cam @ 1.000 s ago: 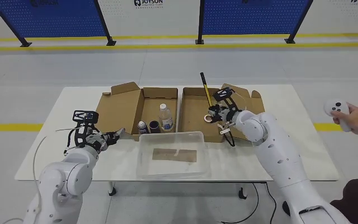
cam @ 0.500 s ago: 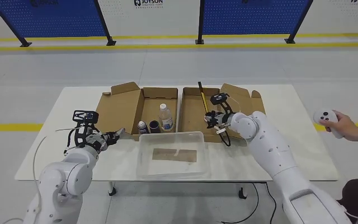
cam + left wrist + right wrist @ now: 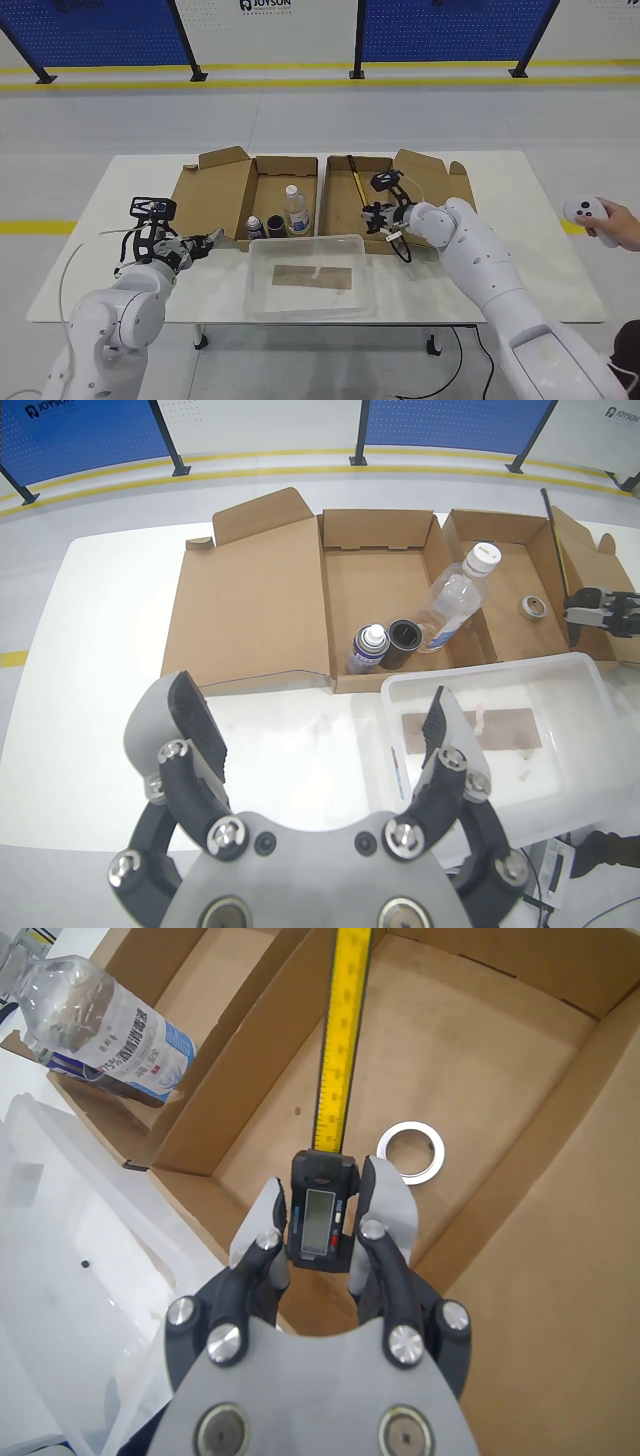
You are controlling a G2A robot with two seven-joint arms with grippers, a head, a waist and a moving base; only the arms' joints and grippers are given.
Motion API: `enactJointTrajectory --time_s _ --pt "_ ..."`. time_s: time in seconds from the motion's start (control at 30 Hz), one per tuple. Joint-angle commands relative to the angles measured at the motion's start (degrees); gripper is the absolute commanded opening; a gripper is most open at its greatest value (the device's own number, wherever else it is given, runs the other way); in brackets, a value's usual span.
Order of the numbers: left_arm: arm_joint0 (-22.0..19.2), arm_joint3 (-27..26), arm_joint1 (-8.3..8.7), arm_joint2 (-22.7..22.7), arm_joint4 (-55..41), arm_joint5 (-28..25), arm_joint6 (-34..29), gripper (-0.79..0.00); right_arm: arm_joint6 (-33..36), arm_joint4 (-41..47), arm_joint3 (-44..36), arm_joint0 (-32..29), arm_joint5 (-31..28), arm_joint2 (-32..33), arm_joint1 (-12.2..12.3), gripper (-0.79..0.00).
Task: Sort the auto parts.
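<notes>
- Right hand point(image 3: 324, 1180) is opening around the digital caliper point(image 3: 336, 1078), its two fingers at the sides of the black display block.
- This caliper has a long yellow beam with black graduations, a black slider, a grey screen and one small red button.
- It is over the right cardboard box point(image 3: 500, 1053), with the beam pointing toward the far wall along the side nearest the other box; whether it touches the floor I cannot tell.
- Just beside the slider, a silver metal ring point(image 3: 384, 1153) lies flat on that box's floor.
- Left hand point(image 3: 310, 692) hangs wide open over the white bench point(image 3: 100, 650), holding nothing.
- Left cardboard box point(image 3: 372, 590) holds a clear bottle point(image 3: 457, 600), a spray can point(image 3: 369, 650) and a black cylinder point(image 3: 402, 642), clustered in its near corner.
- Before both boxes stands a clear plastic bin point(image 3: 500, 665).
</notes>
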Motion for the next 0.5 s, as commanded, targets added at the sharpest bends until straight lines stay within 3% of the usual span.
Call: enactJointTrajectory --time_s 0.0,0.13,0.23,0.27,0.3,0.33,0.47 --pt "0.0 0.0 0.00 0.0 0.0 0.0 0.0 0.000 -0.2 0.1 0.1 -0.1 -0.6 0.0 0.0 -0.449" --pt "0.0 0.0 0.00 0.0 0.0 0.0 0.0 0.000 -1.4 -0.5 -0.8 -0.6 -1.0 0.2 0.1 -0.456" --pt "0.0 0.0 0.00 0.0 0.0 0.0 0.0 0.000 -3.5 -1.1 -1.7 -0.9 -1.6 1.2 0.6 -0.416" --pt "0.0 0.0 0.00 0.0 0.0 0.0 0.0 0.000 -4.5 -1.5 -2.3 -1.1 -1.8 1.7 0.9 -0.302" --pt "0.0 0.0 0.00 0.0 0.0 0.0 0.0 0.000 -5.7 -1.9 -2.9 -1.2 -2.4 2.4 1.2 -0.123" --pt "0.0 0.0 0.00 0.0 0.0 0.0 0.0 0.000 -7.0 -2.5 -3.9 -1.6 -3.0 3.1 1.6 0.000" --pt "0.0 0.0 0.00 0.0 0.0 0.0 0.0 0.000 -11.7 -4.6 -10.4 -4.7 -3.4 6.6 3.3 0.000"
